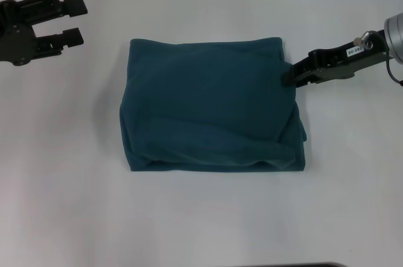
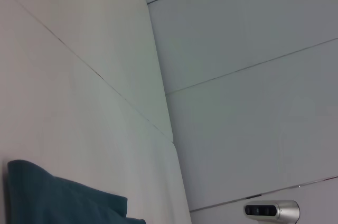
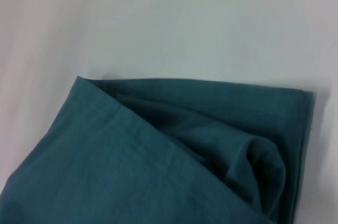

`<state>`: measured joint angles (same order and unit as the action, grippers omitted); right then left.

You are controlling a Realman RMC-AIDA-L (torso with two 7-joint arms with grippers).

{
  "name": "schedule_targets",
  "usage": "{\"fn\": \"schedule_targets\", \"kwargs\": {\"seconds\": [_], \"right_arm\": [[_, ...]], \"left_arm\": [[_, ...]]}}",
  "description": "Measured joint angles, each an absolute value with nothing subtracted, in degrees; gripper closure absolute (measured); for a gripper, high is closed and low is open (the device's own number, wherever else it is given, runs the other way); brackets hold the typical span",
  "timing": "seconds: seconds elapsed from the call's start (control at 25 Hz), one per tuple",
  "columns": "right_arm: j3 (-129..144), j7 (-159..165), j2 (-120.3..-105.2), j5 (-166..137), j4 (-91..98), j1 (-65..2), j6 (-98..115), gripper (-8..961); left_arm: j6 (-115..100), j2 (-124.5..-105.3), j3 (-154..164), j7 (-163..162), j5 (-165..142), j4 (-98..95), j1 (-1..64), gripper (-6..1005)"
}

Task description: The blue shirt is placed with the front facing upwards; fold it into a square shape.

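Head view: we see the blue shirt [image 1: 211, 106] folded into a rough rectangle mid-table [image 1: 201, 229]. Right gripper [image 1: 291, 78] touches its right edge near the far corner; we can't tell its finger state. Left gripper [image 1: 77, 20] sits far left, well apart, fingers spread, holding nothing.

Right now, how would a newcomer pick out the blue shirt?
On the white table, look to the middle, between the two grippers. The blue shirt lies there as a dark teal rectangular bundle, the only cloth on the table, with the right gripper at its far right corner.
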<state>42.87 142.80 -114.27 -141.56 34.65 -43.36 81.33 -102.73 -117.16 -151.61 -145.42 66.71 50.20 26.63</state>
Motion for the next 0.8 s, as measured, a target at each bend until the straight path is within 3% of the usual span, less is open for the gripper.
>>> {"fn": "schedule_targets", "kwargs": {"seconds": [0.68, 0.8], "right_arm": [[42.39, 144.35, -113.60, -141.40, 37.36, -42.97, 83.32, 938], [41.95, 144.39, -113.55, -141.37, 38.75, -42.92, 84.12, 937]], "left_arm": [[-102.45, -117.25, -151.34, -145.37, 66.71, 50.09, 26.38, 186], [-102.60, -117.25, -151.34, -145.37, 66.69, 50.07, 26.37, 186]]}}
